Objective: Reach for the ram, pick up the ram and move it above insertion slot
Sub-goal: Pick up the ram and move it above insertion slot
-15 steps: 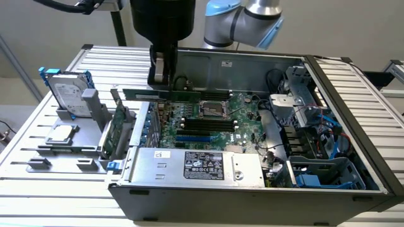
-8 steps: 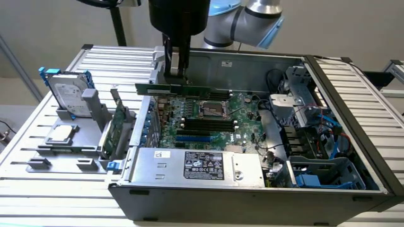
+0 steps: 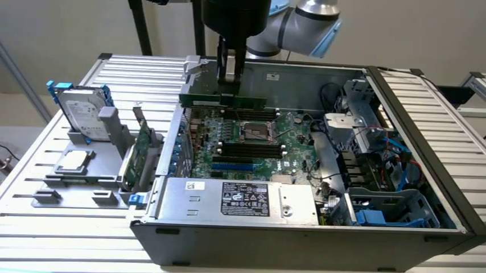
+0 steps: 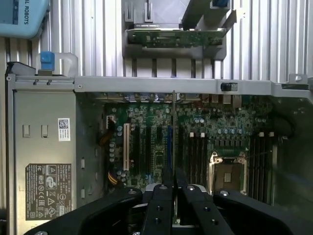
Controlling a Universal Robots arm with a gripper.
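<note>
Gripper (image 3: 230, 85) clamped shut on the ram (image 3: 225, 100), held edge-on over the open PC case (image 3: 395, 108). Below, inside the case, the insertion slot (image 3: 248, 146), prob. empty; air between ram and motherboard (image 3: 292, 128).

Ribbed metal table (image 3: 76, 239) (pale, slatted), plain beige wall (image 3: 68, 28) behind.

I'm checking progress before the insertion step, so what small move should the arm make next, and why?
Probably a short shift toward the black slots. The gripper holds the ram above the open case, but the stick hangs over the motherboard's far edge, not yet over those slots.
</note>
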